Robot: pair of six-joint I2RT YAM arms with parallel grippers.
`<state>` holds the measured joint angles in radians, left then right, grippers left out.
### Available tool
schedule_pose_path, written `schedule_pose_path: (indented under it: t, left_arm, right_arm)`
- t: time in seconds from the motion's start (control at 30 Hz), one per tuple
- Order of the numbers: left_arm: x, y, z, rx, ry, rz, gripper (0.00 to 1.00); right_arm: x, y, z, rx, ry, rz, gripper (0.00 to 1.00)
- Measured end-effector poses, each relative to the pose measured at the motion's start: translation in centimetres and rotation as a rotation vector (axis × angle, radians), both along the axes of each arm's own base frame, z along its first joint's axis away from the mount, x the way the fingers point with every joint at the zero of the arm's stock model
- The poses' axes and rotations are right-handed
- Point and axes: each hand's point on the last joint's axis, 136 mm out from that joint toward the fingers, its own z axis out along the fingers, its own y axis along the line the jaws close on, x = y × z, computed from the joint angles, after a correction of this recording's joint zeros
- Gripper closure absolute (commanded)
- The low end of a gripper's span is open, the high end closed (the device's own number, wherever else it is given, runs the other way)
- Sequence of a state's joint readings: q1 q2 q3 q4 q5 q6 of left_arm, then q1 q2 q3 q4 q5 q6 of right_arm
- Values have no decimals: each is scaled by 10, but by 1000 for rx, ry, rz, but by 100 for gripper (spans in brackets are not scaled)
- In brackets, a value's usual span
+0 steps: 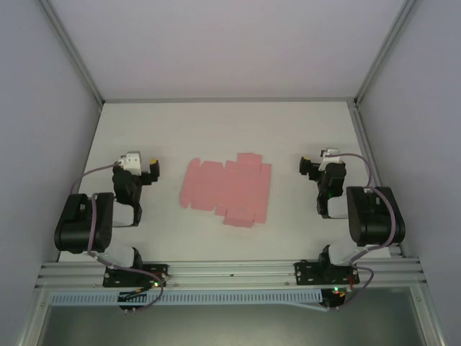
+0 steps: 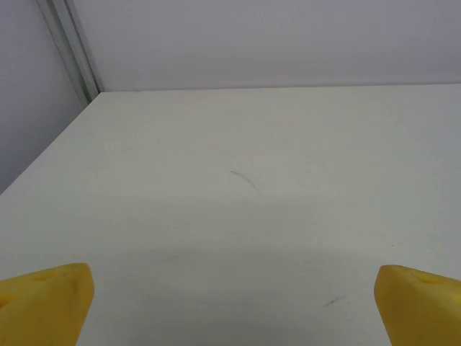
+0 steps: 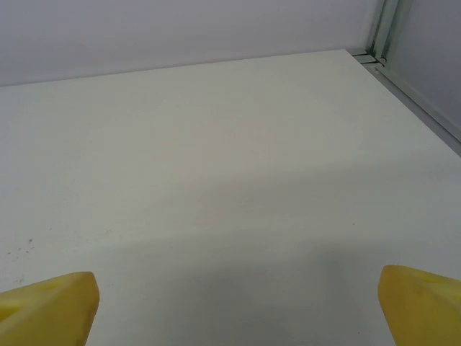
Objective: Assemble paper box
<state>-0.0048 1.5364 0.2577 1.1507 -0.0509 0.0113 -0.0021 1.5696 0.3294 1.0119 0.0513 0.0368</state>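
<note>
The paper box (image 1: pixel 227 189) lies as a flat salmon-pink die-cut sheet, flaps spread, in the middle of the white table (image 1: pixel 230 130). My left gripper (image 1: pixel 152 167) rests to the left of the sheet, apart from it. My right gripper (image 1: pixel 305 164) rests to its right, also apart. In the left wrist view the left gripper (image 2: pixel 234 303) is open, its yellow fingertips (image 2: pixel 47 303) wide apart over bare table. In the right wrist view the right gripper (image 3: pixel 238 306) is open too, yellow fingertips (image 3: pixel 50 306) at the frame corners, nothing between them.
Grey walls and metal frame posts (image 1: pixel 79 65) enclose the table on the left, back and right. An aluminium rail (image 1: pixel 230 272) carries the arm bases along the near edge. A faint pencil-like scratch (image 2: pixel 246 180) marks the table ahead of the left gripper.
</note>
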Motion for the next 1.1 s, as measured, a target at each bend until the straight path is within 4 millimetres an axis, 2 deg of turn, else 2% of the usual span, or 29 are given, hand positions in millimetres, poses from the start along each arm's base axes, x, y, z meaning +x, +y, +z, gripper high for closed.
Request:
schedule_pose_path:
  t: [0.73, 0.87, 1.0, 1.1]
  left_arm:
    - [3, 2, -2, 2, 27, 12, 0]
    - [9, 4, 18, 5, 13, 25, 0]
    - [6, 3, 43, -23, -1, 27, 0]
    - [4, -8, 61, -71, 9, 5, 0]
  right_arm:
    - [0, 1, -1, 1, 24, 4, 0]
    - [0, 1, 18, 0, 5, 8, 0]
    - [0, 4, 42, -7, 4, -4, 2]
    - [2, 21, 71, 8, 18, 10, 7]
